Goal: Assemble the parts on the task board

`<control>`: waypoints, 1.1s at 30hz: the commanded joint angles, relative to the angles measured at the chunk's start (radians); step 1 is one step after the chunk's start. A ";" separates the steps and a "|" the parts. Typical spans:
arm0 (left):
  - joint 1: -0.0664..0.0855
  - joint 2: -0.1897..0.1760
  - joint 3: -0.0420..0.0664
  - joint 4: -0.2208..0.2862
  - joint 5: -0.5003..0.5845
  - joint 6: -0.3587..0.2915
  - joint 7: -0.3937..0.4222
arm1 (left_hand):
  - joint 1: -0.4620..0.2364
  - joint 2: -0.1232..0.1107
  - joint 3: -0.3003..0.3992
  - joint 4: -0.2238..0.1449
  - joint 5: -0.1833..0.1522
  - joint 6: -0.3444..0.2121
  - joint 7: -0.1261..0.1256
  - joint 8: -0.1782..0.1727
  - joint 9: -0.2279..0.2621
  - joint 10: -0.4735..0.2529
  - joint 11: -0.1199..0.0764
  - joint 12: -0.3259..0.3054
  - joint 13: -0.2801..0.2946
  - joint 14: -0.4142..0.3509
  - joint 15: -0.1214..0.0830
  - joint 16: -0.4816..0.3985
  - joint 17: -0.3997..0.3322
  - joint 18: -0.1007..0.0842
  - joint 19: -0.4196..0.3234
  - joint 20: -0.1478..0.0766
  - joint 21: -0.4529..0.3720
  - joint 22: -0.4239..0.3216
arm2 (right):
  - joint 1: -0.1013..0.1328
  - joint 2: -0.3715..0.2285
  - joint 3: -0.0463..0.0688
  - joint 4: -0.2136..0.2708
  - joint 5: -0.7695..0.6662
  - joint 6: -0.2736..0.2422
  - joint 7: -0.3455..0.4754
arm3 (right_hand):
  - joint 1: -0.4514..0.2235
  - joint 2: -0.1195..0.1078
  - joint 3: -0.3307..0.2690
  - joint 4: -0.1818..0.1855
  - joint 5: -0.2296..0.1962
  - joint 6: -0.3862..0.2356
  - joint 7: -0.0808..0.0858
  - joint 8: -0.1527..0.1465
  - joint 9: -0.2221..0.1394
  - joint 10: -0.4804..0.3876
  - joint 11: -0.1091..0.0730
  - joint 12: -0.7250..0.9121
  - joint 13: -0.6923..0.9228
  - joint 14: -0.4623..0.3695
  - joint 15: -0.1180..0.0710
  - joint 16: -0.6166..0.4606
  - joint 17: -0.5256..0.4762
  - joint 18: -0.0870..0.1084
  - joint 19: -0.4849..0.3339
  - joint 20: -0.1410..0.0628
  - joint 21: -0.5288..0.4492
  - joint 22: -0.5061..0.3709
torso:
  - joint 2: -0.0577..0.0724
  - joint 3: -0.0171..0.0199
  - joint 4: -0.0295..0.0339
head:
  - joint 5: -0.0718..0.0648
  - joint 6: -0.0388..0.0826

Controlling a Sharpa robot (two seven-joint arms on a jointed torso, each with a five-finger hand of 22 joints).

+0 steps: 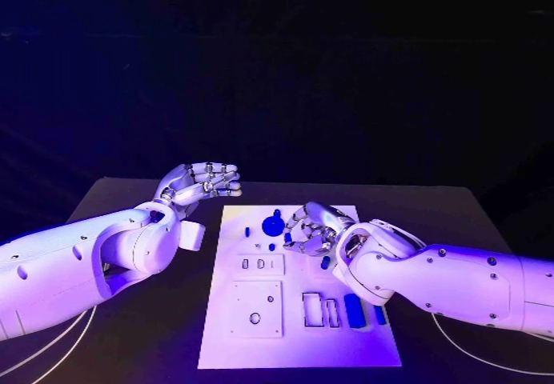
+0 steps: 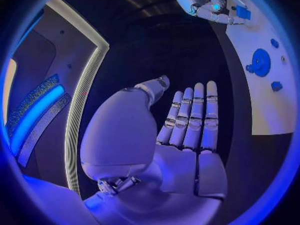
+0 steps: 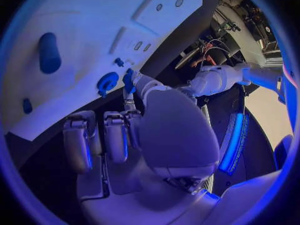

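The white task board [image 1: 298, 344] lies in the middle of the black table. A round blue part [image 1: 274, 226] sits near its far end, also seen as the disc [image 3: 107, 82] beside my right hand's fingertips. My right hand [image 1: 310, 230] hovers over the board's far half and pinches a small blue part [image 3: 129, 80] between thumb and finger. A long blue peg [image 1: 352, 307] lies near the board's right edge. My left hand [image 1: 203, 181] is raised off the board's far left corner; its fingers [image 2: 194, 112] are stretched out and hold nothing.
Grey raised blocks with holes [image 1: 256, 307] and a dark rectangular slot [image 1: 313, 309] occupy the board's near half. A few small blue pieces [image 2: 275, 86] lie by the disc. Black table [image 1: 127, 200] surrounds the board; thin cables [image 1: 46, 344] trail beside both arms.
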 commanded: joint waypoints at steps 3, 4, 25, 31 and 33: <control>0.000 0.005 0.000 0.000 0.001 -0.005 -0.009 | 0.000 0.011 -0.004 -0.003 -0.004 -0.002 0.024 -0.005 0.001 0.004 0.003 -0.003 0.001 0.002 -0.002 -0.005 0.002 0.003 -0.006 -0.003 0.004 0.001 | -0.023 0.039 -0.002 -0.003 -0.107 -0.021 -0.068 | -0.013 -0.003 0.008 0.001 0.001 -0.001 -0.001 0.030 0.030 0.021 -0.001 -0.002 0.155 0.088 -0.004 -0.006 0.183 -0.014 0.106 -0.005 0.005 0.263 | -0.001 0.0003 0.0012 | 0.008 -0.012; 0.000 0.005 0.000 -0.001 0.001 -0.009 -0.013 | 0.000 0.012 -0.003 -0.003 -0.004 -0.002 0.024 -0.004 0.002 0.004 0.003 -0.002 0.001 0.002 -0.002 -0.005 0.003 0.003 -0.006 -0.003 0.004 0.001 | -0.027 0.047 -0.003 -0.005 -0.113 -0.020 -0.071 | -0.013 -0.004 0.009 -0.001 0.002 -0.001 -0.001 0.031 0.030 0.022 -0.001 -0.002 0.156 0.088 -0.004 -0.007 0.182 -0.014 0.106 -0.005 0.005 0.263 | 0.000 0.0004 0.0011 | 0.009 -0.012; 0.001 0.007 -0.001 0.003 -0.005 -0.018 -0.032 | -0.001 0.016 -0.002 -0.002 -0.004 0.000 0.026 -0.004 0.002 0.005 0.004 -0.002 0.001 0.005 -0.002 -0.004 0.005 0.004 -0.006 -0.004 0.007 0.002 | -0.070 0.134 -0.011 -0.043 -0.238 0.044 -0.107 | -0.040 -0.024 0.011 -0.004 0.000 -0.006 0.000 0.036 0.032 0.022 -0.001 -0.004 0.155 0.088 -0.005 -0.008 0.179 -0.014 0.106 -0.006 0.005 0.263 | 0.001 0.0010 0.0011 | 0.013 -0.016; 0.001 0.006 -0.001 0.003 -0.006 -0.019 -0.032 | -0.002 0.017 -0.002 -0.002 -0.004 0.001 0.027 -0.005 0.003 0.005 0.004 -0.003 0.001 0.008 -0.003 -0.003 0.006 0.004 -0.004 -0.004 0.009 0.003 | -0.075 0.137 -0.011 -0.049 -0.265 0.057 -0.113 | -0.041 -0.025 0.011 -0.004 0.000 -0.006 0.000 0.036 0.032 0.022 -0.001 -0.004 0.155 0.088 -0.005 -0.008 0.179 -0.014 0.106 -0.006 0.005 0.263 | 0.000 0.0013 -0.0001 | 0.017 -0.016; 0.000 0.006 -0.001 0.003 -0.006 -0.018 -0.032 | -0.003 0.017 -0.003 -0.004 -0.004 0.002 0.026 -0.007 0.003 0.005 0.003 -0.003 0.001 0.024 -0.007 0.007 0.014 0.005 0.004 -0.008 0.020 0.008 | -0.077 0.138 -0.011 -0.051 -0.269 0.061 -0.116 | -0.042 -0.026 0.011 -0.004 0.000 -0.007 0.000 0.036 0.032 0.022 -0.001 -0.004 0.155 0.088 -0.005 -0.008 0.179 -0.014 0.106 -0.006 0.005 0.263 | 0.000 0.0020 0.0003 | 0.017 -0.017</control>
